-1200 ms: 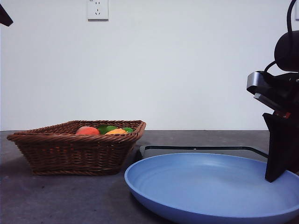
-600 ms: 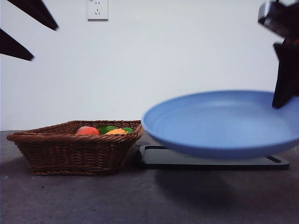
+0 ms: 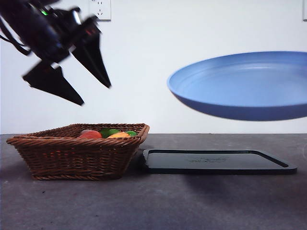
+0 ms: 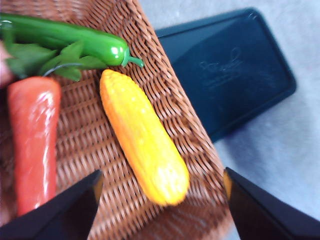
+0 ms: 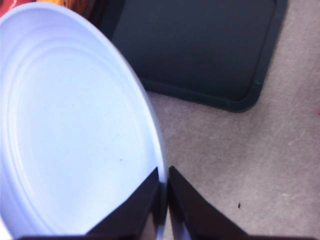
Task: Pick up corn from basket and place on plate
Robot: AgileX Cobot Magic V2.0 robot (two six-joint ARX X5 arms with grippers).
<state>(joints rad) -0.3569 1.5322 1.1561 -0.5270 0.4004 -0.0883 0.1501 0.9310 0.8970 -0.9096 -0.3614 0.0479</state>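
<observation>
Since half a second ago: plate (image 3: 244,86) raised higher above the black tray (image 3: 216,161); left gripper (image 3: 81,79) arrived over the basket (image 3: 72,153).
Right gripper (image 5: 164,185): jaws pressed on the plate rim, plate held aloft.
Left gripper: jaws spread wide, empty.
Corn (image 4: 142,135): lying in the basket along its wall, beside a green pepper (image 4: 65,42) and a red vegetable (image 4: 32,140).
Advice: descend straddling the cob's middle, jaws across its width, clear of the wicker.
</observation>
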